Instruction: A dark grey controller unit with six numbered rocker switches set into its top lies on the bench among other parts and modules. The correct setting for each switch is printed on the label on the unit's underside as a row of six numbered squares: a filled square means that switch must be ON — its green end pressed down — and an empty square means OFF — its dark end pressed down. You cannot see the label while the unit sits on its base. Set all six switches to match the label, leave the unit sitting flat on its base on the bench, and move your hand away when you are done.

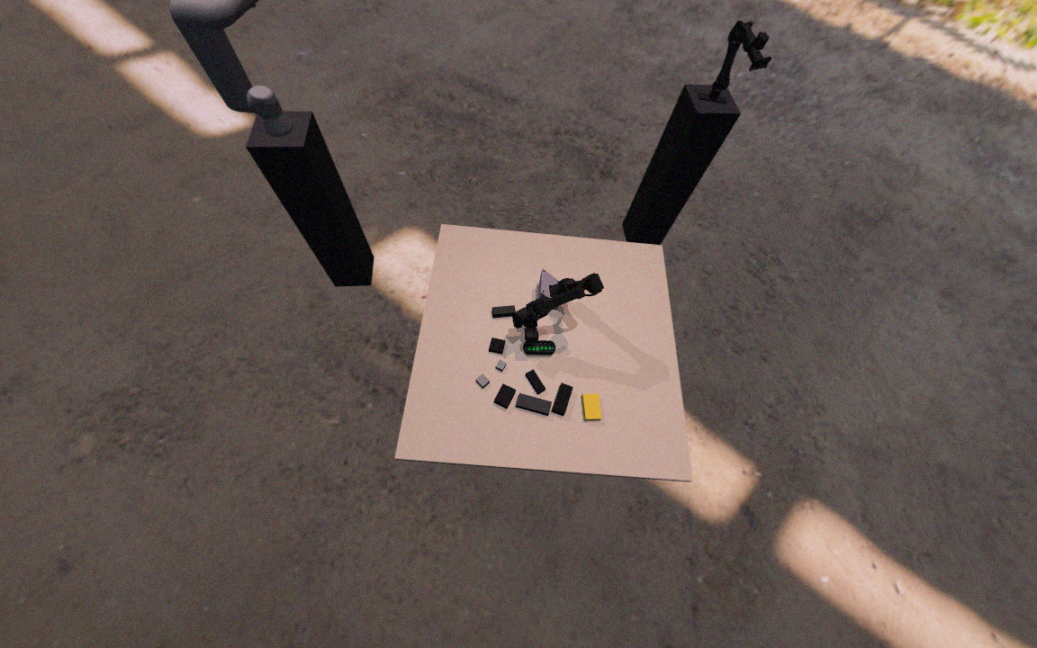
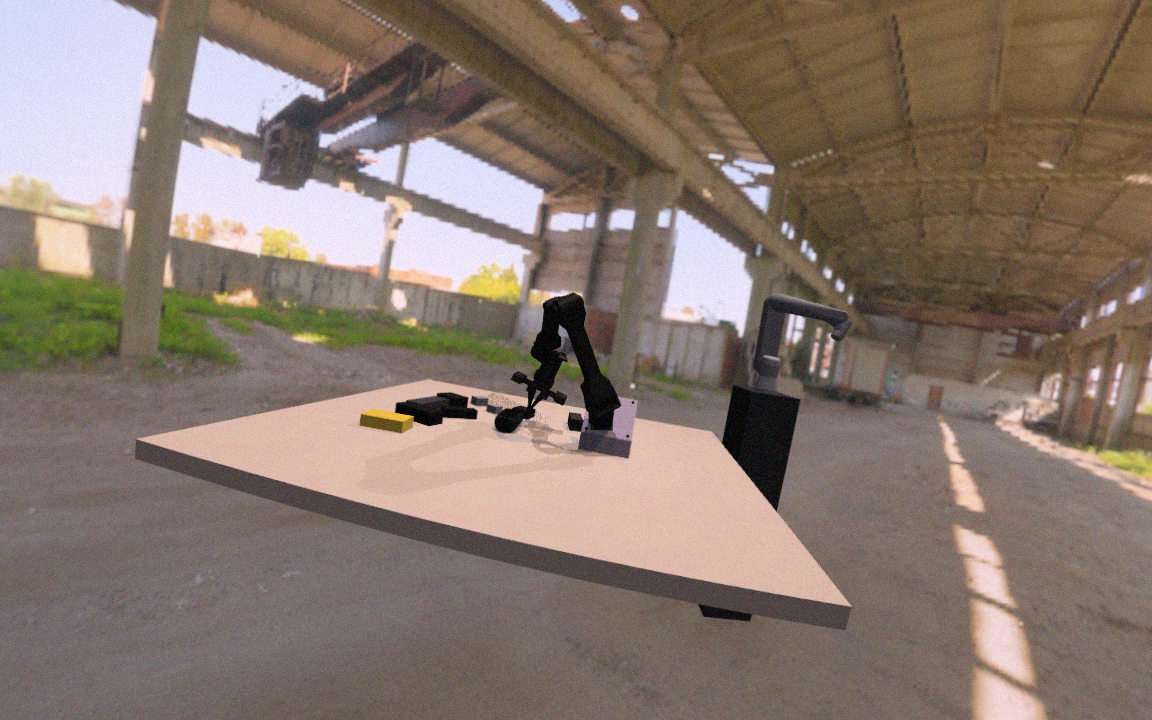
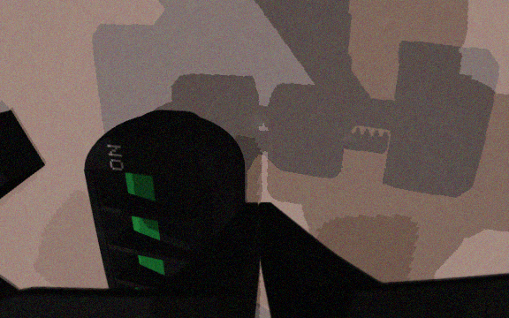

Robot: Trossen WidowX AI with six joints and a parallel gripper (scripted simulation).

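The switch box lies flat on the tabletop just in front of the arm's base, green switch ends facing up. The hand is low over the box's near end, its fingers pressed together with nothing between them. Dark blocks and a yellow block lie scattered nearby.

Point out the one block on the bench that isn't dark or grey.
The yellow block, at the right end of the front row, beside black blocks.
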